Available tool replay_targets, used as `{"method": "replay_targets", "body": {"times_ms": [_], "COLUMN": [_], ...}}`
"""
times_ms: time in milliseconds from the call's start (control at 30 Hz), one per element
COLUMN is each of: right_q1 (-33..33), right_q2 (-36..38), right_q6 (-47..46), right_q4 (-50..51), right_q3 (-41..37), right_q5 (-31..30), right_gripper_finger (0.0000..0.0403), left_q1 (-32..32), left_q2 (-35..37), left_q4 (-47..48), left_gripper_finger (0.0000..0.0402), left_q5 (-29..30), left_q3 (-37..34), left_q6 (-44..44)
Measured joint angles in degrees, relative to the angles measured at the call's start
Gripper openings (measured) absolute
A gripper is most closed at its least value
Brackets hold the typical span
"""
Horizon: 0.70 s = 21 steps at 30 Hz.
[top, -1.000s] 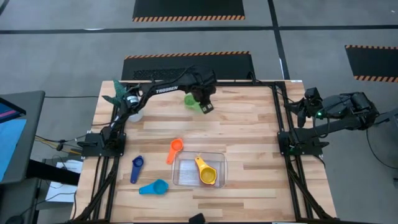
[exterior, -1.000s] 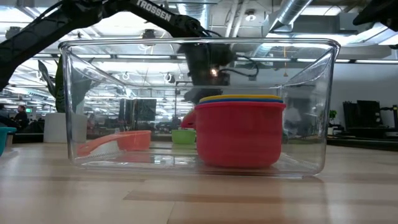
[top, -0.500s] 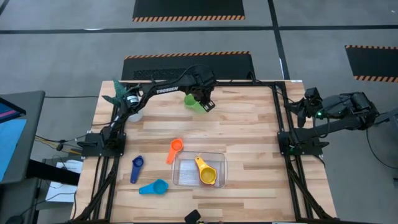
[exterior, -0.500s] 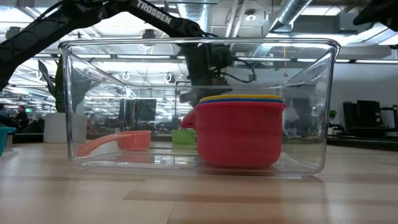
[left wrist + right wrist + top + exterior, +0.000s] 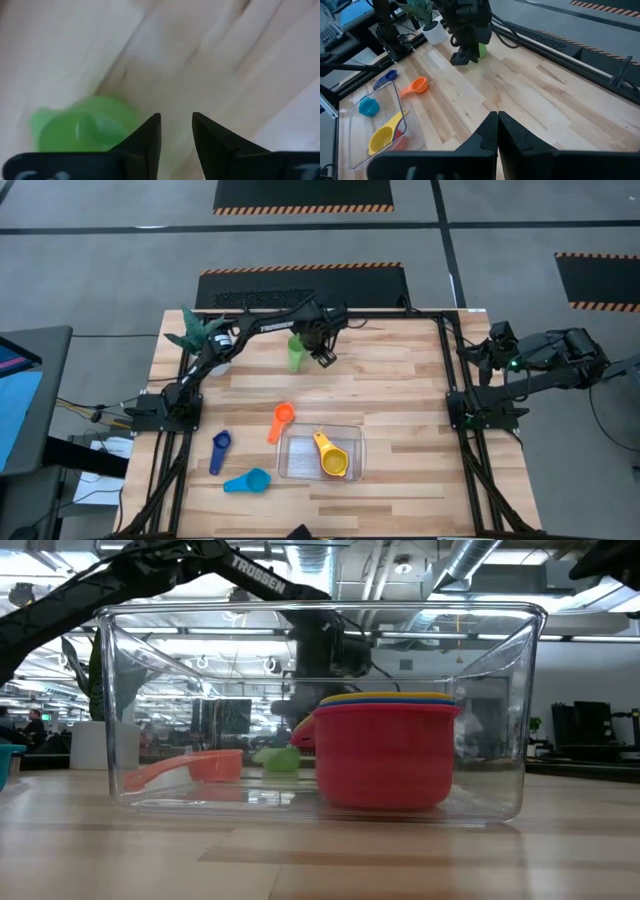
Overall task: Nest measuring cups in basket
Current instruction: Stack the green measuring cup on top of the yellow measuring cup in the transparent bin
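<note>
Left pincer [image 5: 322, 352] is at the far side of the tabletop [image 5: 400, 390], right beside the green cup [image 5: 295, 352]. Its fingers stand a narrow gap apart with only bare wood between them, so nothing is grabbed yet. I'd say open wider, shift over so the cup's rim or handle sits squarely between the fingers, then pinch. Coming in off-centre probably just shoves it away, since it's light plastic. The cup's a small bright green scoop, apparently standing upright, well apart from the clear basket [image 5: 300, 430] near the front edge, where the yellow cup [image 5: 332, 460] sits inside the red cup [image 5: 385, 755]. Right pincer [image 5: 497, 131] is parked closed at the right side.
</note>
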State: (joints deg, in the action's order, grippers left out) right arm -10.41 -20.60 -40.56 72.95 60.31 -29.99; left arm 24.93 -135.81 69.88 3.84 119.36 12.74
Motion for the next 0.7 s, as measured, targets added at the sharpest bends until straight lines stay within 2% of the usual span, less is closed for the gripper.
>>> {"method": "replay_targets", "body": {"times_ms": [200,367,533,600,700], "right_q1": [0.0,0.0,0.0,0.0,0.0], "right_q2": [0.0,0.0,0.0,0.0,0.0], "right_q6": [0.4,0.4,0.2,0.2,0.1], "right_q4": [0.1,0.1,0.1,0.2,0.7], "right_q3": [0.0,0.0,0.0,0.0,0.0], "right_q5": [0.0,0.0,0.0,0.0,0.0], "right_gripper_finger": [0.0026,0.0026,0.0026,0.0026,0.0026], "left_q1": [-1.2,-1.9,-1.1,-0.6,0.3], "left_q2": [0.3,0.6,0.5,0.6,0.2], "left_q4": [2.2,8.1,20.4,19.8,18.5], "left_gripper_finger": [0.0098,0.0098,0.0098,0.0098,0.0098], "left_q5": [0.0,1.7,8.1,9.1,6.9], "left_q3": [6.0,12.1,12.2,10.8,10.5], "left_q6": [-1.9,-5.9,-8.0,-7.7,-6.1]}}
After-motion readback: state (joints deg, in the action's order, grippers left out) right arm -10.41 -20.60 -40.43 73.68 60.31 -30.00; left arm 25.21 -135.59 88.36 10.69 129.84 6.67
